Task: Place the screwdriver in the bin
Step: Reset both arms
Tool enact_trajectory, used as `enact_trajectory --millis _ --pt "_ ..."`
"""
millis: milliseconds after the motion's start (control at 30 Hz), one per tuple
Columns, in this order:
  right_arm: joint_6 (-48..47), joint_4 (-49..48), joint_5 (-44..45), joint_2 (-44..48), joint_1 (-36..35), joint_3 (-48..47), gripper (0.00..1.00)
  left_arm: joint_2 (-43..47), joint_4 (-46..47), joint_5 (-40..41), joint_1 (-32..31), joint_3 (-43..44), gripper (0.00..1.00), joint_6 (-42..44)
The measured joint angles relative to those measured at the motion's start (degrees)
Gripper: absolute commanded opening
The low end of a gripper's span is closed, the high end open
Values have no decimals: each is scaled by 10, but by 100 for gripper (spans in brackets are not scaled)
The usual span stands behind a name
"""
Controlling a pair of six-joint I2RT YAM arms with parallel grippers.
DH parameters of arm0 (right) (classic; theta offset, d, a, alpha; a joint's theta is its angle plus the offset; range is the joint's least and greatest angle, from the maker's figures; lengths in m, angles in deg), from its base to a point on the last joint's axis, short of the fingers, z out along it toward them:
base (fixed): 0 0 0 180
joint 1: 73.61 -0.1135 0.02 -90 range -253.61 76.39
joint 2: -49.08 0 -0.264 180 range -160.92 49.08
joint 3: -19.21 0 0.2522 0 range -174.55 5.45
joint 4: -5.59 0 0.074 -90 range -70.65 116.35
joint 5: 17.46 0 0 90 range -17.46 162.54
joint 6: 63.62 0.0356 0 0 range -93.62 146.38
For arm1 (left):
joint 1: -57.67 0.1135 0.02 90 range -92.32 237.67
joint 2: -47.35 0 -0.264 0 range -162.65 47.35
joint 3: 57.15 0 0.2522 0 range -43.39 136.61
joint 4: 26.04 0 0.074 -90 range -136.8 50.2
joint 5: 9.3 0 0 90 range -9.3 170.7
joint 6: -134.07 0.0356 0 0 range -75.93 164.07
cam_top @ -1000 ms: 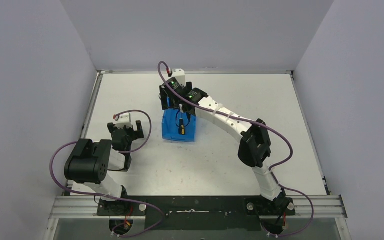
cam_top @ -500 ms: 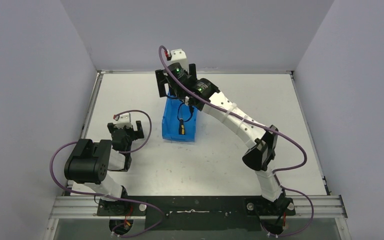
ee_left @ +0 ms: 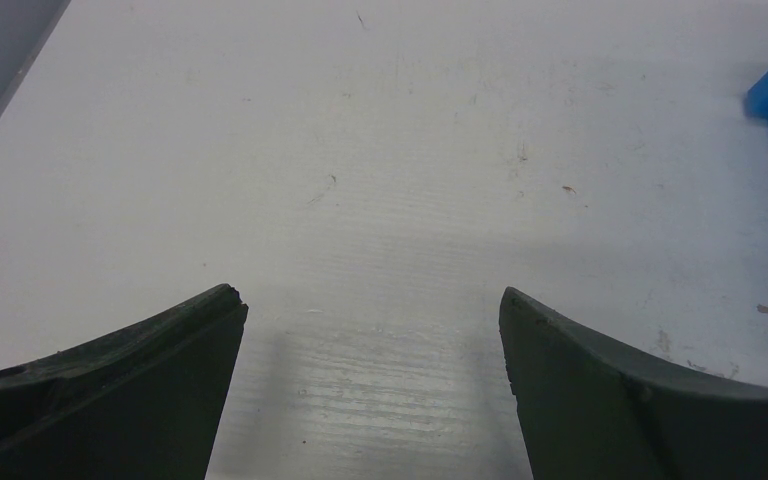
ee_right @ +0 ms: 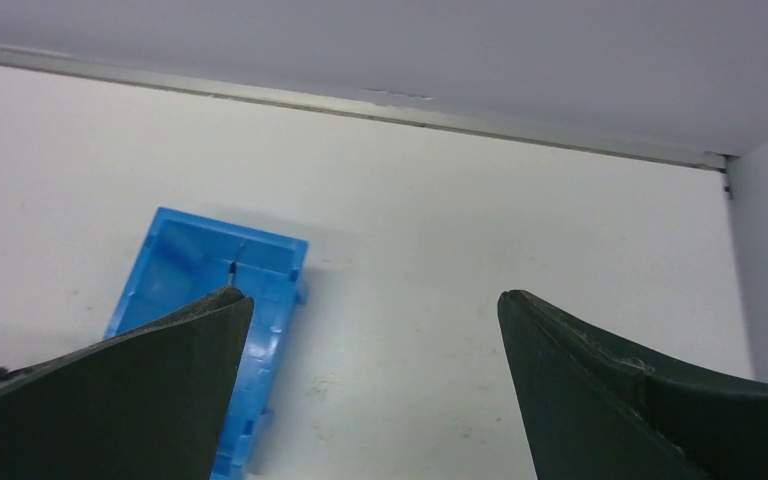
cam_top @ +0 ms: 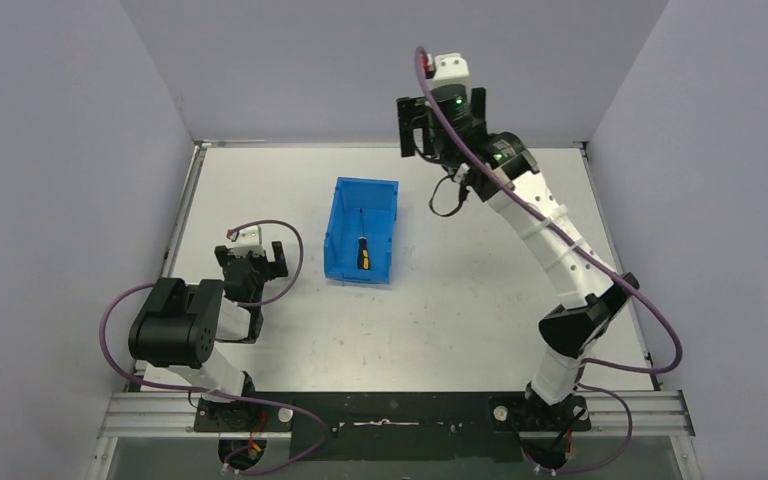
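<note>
Lying flat inside the one blue bin (cam_top: 332, 240): one screwdriver (cam_top: 362, 248). Two claws, both spread wide and empty, right claw (cam_top: 442, 118) beyond the bin's far-right corner, left claw (cam_top: 250, 258) off its left side.

There is one counter (cam_top: 460, 300), one blue bin (cam_top: 340, 240) on it, one screwdriver (cam_top: 363, 254) inside the bin, and two arms near the bin, the left arm (cam_top: 175, 335) and the right arm (cam_top: 550, 230), carrying two claws, the left claw (ee_left: 372, 300) and the right claw (ee_right: 372, 300).
</note>
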Motion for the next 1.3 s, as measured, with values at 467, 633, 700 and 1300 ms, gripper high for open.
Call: enact_trajectory --millis 467,633,700,1300 --pt "-83 16 -155 94 273 68 100 0 0 0 0 0 97 0" --pt "-94 26 -222 94 366 80 100 0 0 0 0 0 97 0" --pt "-94 30 -240 94 389 82 100 0 0 0 0 0 97 0" --pt "-98 41 -289 94 420 82 100 0 0 0 0 0 97 0"
